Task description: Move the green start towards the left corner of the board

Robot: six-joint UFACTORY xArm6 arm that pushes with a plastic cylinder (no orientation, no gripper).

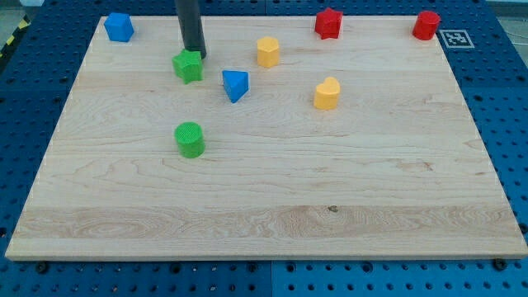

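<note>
The green star block [188,66] lies on the wooden board [264,206] toward the view's upper left. My tip [196,54] stands right at the star's upper right edge, touching or nearly touching it. The dark rod rises from there out of the view's top. The board's top left corner holds a blue block [119,27].
A green cylinder [190,139] lies below the star. A blue triangular block [235,85] sits just right of the star. A yellow hexagonal block [267,51] and a yellow heart-like block [327,94] lie mid-board. Two red blocks [328,23] [426,25] sit along the top edge.
</note>
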